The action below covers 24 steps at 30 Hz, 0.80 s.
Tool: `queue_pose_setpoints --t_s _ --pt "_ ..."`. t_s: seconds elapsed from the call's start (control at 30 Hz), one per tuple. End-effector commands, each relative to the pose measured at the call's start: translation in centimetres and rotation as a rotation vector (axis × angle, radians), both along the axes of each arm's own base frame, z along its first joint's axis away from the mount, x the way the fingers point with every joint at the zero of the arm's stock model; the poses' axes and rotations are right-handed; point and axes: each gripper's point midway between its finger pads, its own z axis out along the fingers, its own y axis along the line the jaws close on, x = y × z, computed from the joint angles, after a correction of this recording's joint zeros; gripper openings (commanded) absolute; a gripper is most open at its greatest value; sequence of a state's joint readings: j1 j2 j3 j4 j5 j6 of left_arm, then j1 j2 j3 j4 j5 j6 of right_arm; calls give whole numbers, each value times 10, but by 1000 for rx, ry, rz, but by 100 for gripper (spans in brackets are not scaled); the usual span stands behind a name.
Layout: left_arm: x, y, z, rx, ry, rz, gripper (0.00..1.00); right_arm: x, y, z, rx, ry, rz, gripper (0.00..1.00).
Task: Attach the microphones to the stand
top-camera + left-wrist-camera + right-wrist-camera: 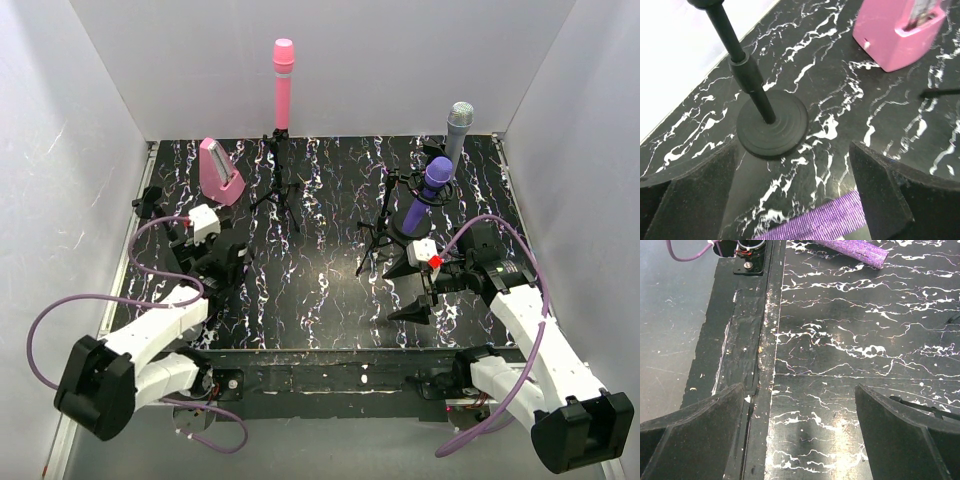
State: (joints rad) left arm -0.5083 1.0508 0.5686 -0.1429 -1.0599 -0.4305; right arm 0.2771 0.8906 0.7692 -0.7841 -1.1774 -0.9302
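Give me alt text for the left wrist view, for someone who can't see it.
The open left gripper is well above a glittery purple microphone lying on the black marbled table. Beyond are a round-based stand and a pink box.

Bench (840,340): glossy black sheet with white marble veining, scuffed and dusty along the near edge. Glittery purple microphone (812,224): rough, sparkling handle; stand base (772,122): matt black, ridged in rings; pink box (890,35): smooth, faintly shiny plastic. Left claw (792,147) pads (695,195): matt black, grainy, foam-like.
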Motion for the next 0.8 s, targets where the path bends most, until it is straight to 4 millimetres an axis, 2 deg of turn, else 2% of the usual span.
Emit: queue_pose_setpoints --t_s 0.0,0.07,0.23,0.63,0.77 --pt "13 29 13 -18 -203 143 88 -1 1 -2 0 -3 2 98" --pt "16 39 14 -26 -232 182 87 0 0 -5 -7 -1 0 98" --pt "29 46 25 62 -239 152 88 4 1 -8 -17 6 -4 98" --pt "49 74 15 187 -194 197 89 4 -1 -13 -33 6 -7 98" --pt "61 84 13 187 -184 204 84 4 -1 -14 -36 9 -6 98"
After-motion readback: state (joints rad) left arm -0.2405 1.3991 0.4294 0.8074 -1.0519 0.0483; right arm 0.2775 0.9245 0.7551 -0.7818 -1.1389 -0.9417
